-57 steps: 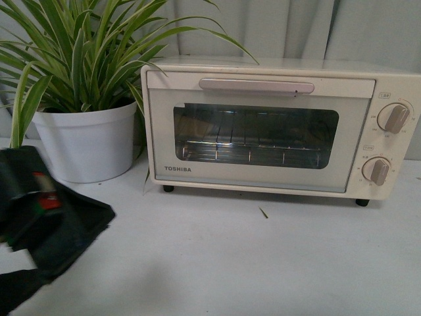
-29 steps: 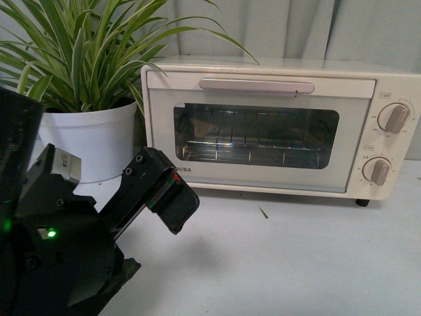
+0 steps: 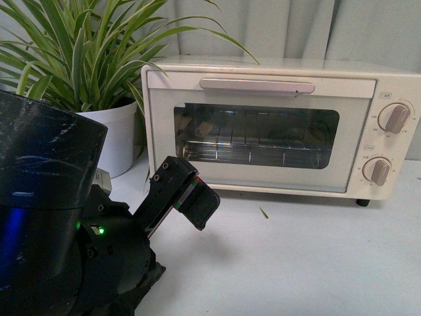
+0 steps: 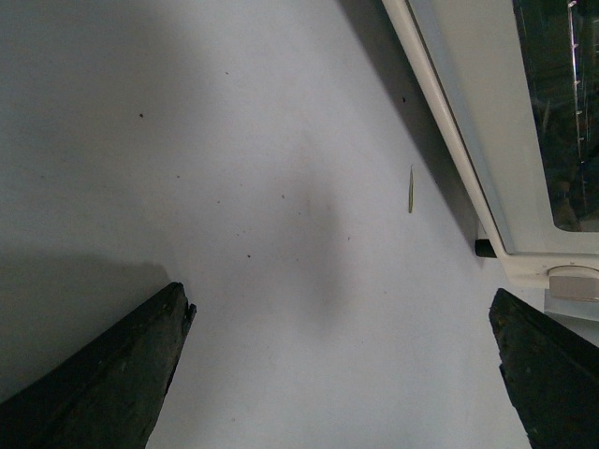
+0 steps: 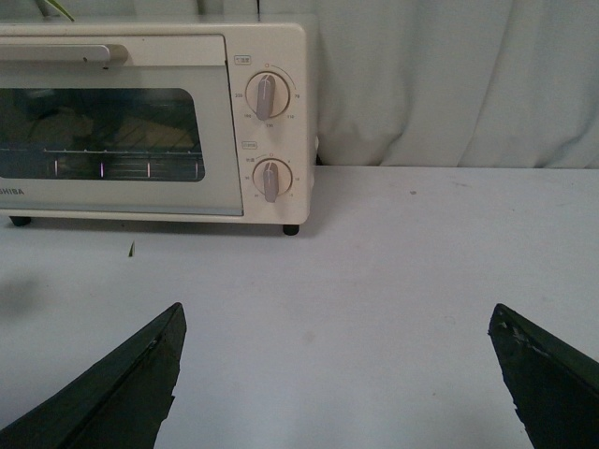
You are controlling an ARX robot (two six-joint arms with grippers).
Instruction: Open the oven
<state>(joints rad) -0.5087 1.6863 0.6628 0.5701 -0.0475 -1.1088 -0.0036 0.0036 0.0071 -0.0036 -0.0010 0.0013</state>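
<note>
The cream-white Toshiba oven (image 3: 263,125) stands at the back of the table with its glass door shut and the lilac bar handle (image 3: 256,85) across the top of the door. My left arm fills the lower left of the front view, and one black finger (image 3: 192,195) points toward the oven's lower left corner, short of it. In the left wrist view my left gripper (image 4: 342,304) is open and empty over bare table, with the oven's door edge (image 4: 468,112) alongside. My right gripper (image 5: 337,318) is open and empty, in front of the oven (image 5: 122,122) and to its right.
A potted plant in a white pot (image 3: 122,138) stands left of the oven, its leaves reaching over the oven's top corner. Two beige knobs (image 3: 396,118) sit on the oven's right. A small leaf scrap (image 3: 263,212) lies on the white table. Curtains hang behind.
My left arm has risen and swung right, from the lower left corner toward the oven's front. The oven door has stayed shut.
</note>
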